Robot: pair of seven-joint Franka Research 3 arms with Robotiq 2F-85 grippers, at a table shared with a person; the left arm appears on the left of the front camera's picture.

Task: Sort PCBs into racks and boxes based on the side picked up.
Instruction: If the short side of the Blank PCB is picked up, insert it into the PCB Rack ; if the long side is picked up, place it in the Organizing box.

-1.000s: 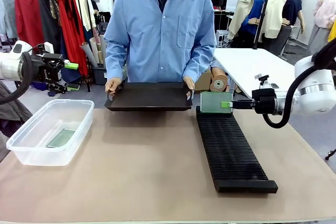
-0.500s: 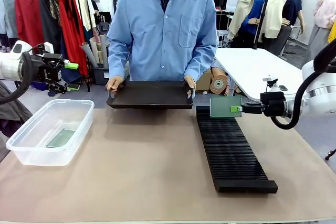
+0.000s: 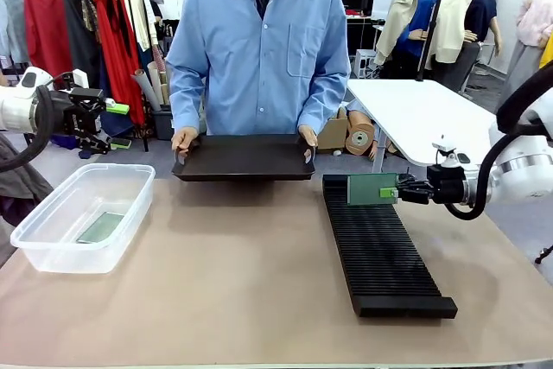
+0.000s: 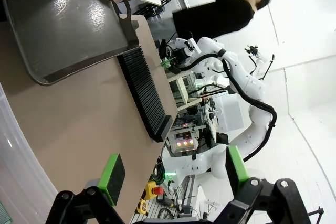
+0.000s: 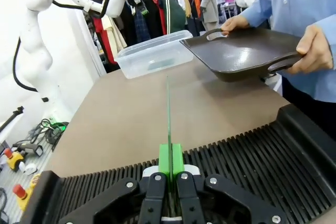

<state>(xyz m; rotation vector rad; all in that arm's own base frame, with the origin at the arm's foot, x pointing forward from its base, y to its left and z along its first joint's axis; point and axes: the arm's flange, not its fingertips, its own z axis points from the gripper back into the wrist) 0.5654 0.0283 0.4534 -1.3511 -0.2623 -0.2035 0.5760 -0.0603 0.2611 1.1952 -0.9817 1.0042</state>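
My right gripper (image 3: 396,192) is shut on the edge of a green PCB (image 3: 371,188) and holds it upright just above the far end of the long black rack (image 3: 380,252). In the right wrist view the PCB (image 5: 169,108) shows edge-on, rising from the shut gripper (image 5: 170,162) over the ribbed slots of the rack (image 5: 252,156). Another PCB (image 3: 101,227) lies flat in the clear box (image 3: 52,252) at the table's left. My left gripper (image 3: 118,125) hangs open beyond the box, off the table's left edge. Nothing sits between its green pads (image 4: 112,171).
A person in a blue shirt stands at the far side and holds a shallow black tray (image 3: 244,158) by both handles over the table's far edge. The tray (image 5: 241,51) is bare inside. Brown tabletop (image 3: 225,283) lies open between box and rack.
My right gripper has carried the PCB down and to the right, closer to the rack's far slots. The left arm has stayed still; the tray has barely shifted.
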